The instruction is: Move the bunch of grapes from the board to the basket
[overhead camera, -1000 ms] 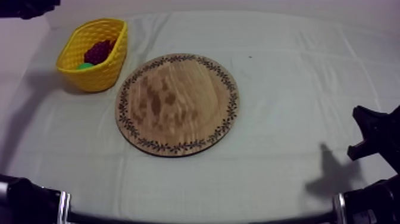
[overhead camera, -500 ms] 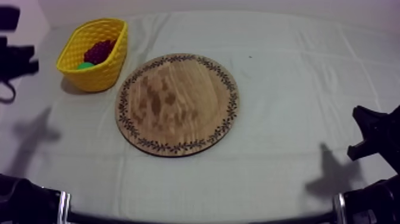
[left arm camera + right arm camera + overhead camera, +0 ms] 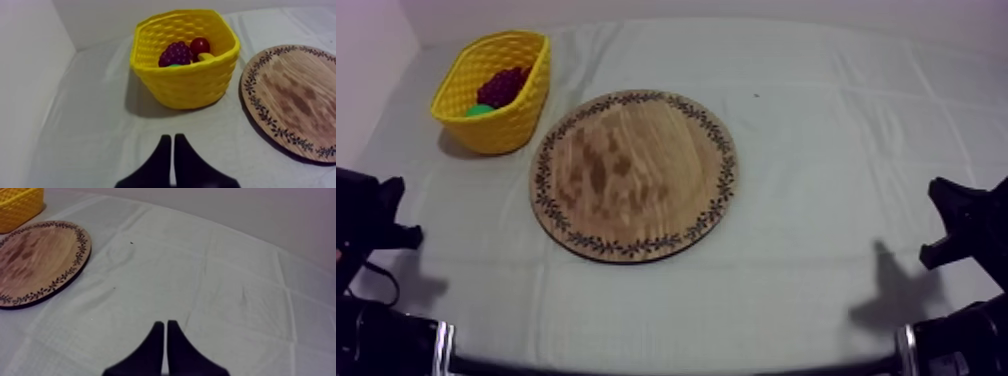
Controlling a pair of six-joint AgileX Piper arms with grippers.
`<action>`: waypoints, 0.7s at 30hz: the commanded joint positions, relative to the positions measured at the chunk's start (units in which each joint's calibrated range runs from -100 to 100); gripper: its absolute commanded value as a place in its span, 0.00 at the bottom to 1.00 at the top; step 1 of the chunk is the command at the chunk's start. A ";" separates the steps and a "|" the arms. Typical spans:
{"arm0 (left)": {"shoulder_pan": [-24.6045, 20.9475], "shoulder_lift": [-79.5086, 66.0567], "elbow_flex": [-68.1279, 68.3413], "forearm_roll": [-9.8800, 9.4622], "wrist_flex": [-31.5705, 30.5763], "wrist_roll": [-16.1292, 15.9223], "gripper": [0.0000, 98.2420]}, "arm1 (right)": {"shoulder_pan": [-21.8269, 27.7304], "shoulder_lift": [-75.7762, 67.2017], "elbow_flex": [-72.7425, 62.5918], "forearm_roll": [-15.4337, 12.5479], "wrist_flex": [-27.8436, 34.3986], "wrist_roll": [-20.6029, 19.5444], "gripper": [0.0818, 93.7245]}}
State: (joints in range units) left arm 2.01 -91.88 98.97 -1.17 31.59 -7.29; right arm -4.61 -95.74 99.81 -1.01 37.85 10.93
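Placement step appears done: the bunch of grapes [image 3: 175, 53] lies in the yellow basket [image 3: 192, 85] at the table [image 3: 826, 130]'s far left corner, wooden board [image 3: 636, 175] bare, left hand [image 3: 172, 142] and right hand [image 3: 165, 327] clenched empty; next move seemingly only parking.

Black right pincer [image 3: 165, 325], closed empty, over the table [image 3: 215, 273].
Round patterned wooden board [image 3: 35, 258] well apart; yellow woven basket [image 3: 17, 205] just beyond it.

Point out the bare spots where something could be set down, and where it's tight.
The wooden board is bare all over. Widest free cloth lies between the board and the right gripper; another strip runs along the board's near edge. Crowded: the yellow basket, holding the bunch of grapes and small red fruit, close beside the board.
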 commanded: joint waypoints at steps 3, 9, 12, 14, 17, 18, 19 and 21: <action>0.29 -5.87 0.37 -0.23 0.88 1.93 0.00 | 0.02 -0.01 -0.03 0.01 -0.03 -0.01 0.00; 0.45 -7.77 0.85 -0.70 1.12 4.21 0.00 | 0.02 -0.01 -0.03 0.01 -0.03 0.01 0.00; 1.05 -8.00 0.90 -0.93 0.98 4.80 0.00 | 0.02 -0.01 -0.03 0.01 -0.03 0.02 0.00; 1.20 -8.06 0.91 -0.99 0.94 4.46 0.00 | 0.02 -0.01 -0.03 0.01 -0.03 0.03 0.00; 1.30 -8.10 0.92 -1.05 0.87 3.47 0.00 | 0.02 -0.01 -0.03 0.01 -0.03 0.03 0.00; 1.32 -8.11 0.92 -1.08 0.78 3.48 0.00 | 0.02 -0.01 -0.03 0.01 -0.03 0.03 0.00; 1.33 -8.11 0.92 -1.10 0.72 3.52 0.00 | 0.02 -0.01 -0.03 0.01 -0.03 0.03 0.00; 1.34 -8.12 0.92 -1.12 0.65 3.82 0.00 | 0.02 -0.01 -0.03 0.01 -0.03 0.04 0.00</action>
State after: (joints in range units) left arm 3.31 -100.00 99.88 -2.32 32.33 -3.65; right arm -4.61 -95.74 99.81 -1.01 37.85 10.93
